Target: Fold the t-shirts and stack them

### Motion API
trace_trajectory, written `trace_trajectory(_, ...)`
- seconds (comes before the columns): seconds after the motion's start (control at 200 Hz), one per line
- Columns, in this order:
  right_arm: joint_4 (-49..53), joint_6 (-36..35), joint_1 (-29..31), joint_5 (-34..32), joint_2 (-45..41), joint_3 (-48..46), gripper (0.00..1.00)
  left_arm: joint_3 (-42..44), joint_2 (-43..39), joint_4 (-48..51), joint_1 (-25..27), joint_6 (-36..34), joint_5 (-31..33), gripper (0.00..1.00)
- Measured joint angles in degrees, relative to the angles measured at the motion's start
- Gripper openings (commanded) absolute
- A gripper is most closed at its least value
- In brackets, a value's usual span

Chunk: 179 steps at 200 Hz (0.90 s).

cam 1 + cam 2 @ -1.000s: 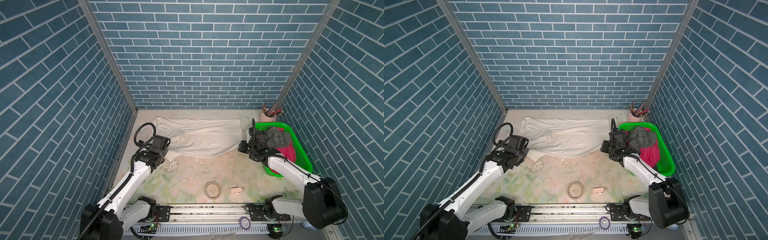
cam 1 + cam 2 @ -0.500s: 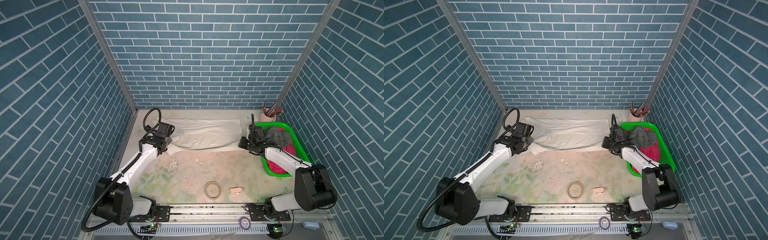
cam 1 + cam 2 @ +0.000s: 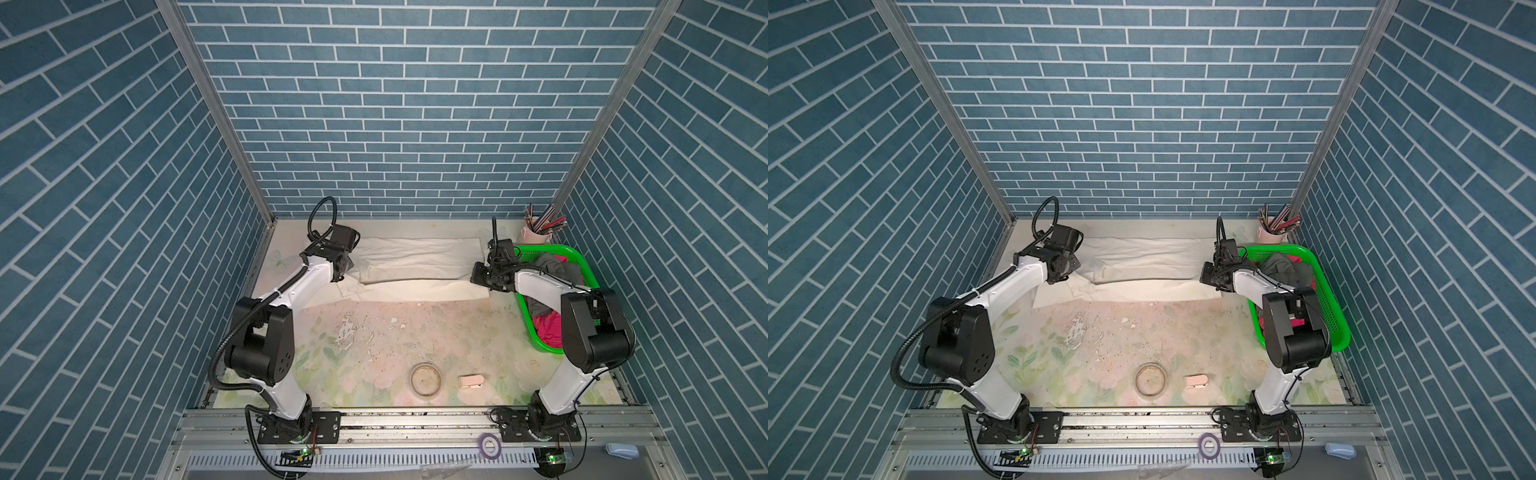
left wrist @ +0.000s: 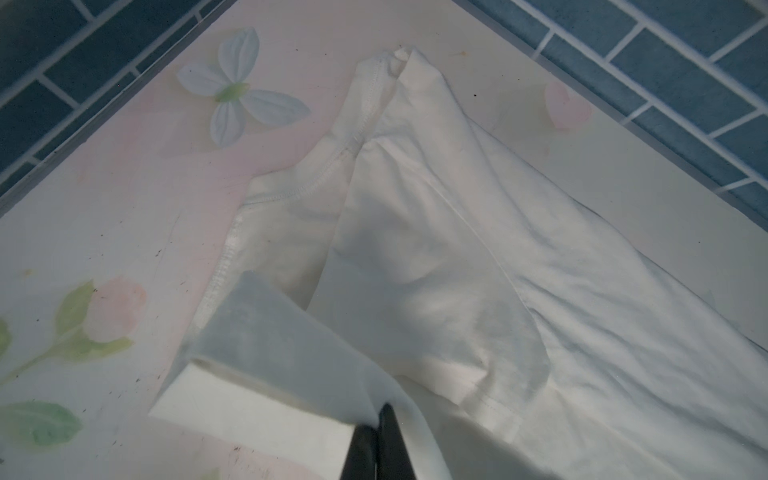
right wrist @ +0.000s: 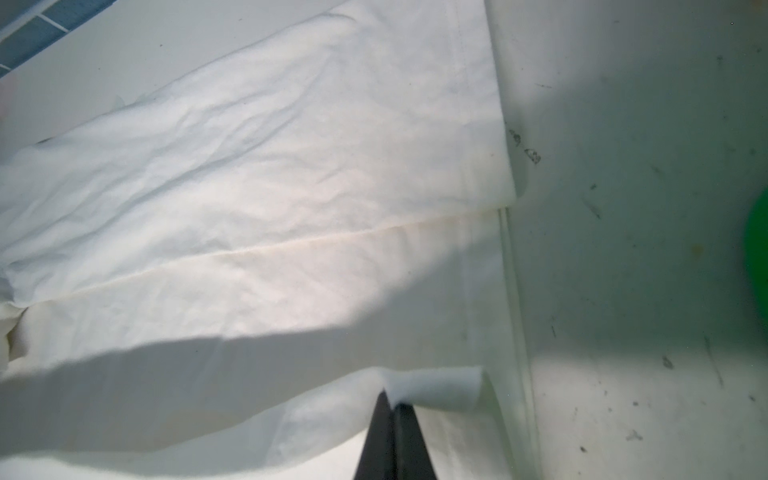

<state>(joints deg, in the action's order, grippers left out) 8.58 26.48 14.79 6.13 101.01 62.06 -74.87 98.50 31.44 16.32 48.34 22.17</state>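
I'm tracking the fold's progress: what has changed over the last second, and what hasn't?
The left gripper and right gripper, both shut on the white t-shirt throughout, carried its near edge toward the back wall, folding it over the rest; a strip of the lower layer shows in front. Nothing was released. The green basket, the shirts in it and the pencil cup stayed put.

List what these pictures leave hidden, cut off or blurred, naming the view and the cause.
Both top views: the right arm hides part of the basket, grey shirt and magenta shirt.
Wrist views: the frame edge cuts off the left gripper and right gripper; only tips pinching the cream t-shirt show.
Right wrist view: the basket is a blurred green patch.
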Motion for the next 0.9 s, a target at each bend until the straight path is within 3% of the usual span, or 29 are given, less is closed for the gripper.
trace_trajectory(0.505, 0.81, -2.19, -1.11, -0.24, 8.17, 7.13, 0.00, -11.15, 13.68, 1.62, -0.44, -3.39, 2.21, 0.00)
trace_trajectory(0.895, 1.25, -2.97, -2.93, -0.76, 8.22, 6.95, 0.04, -16.39, 15.10, 1.75, -0.87, -6.16, 2.32, 0.00)
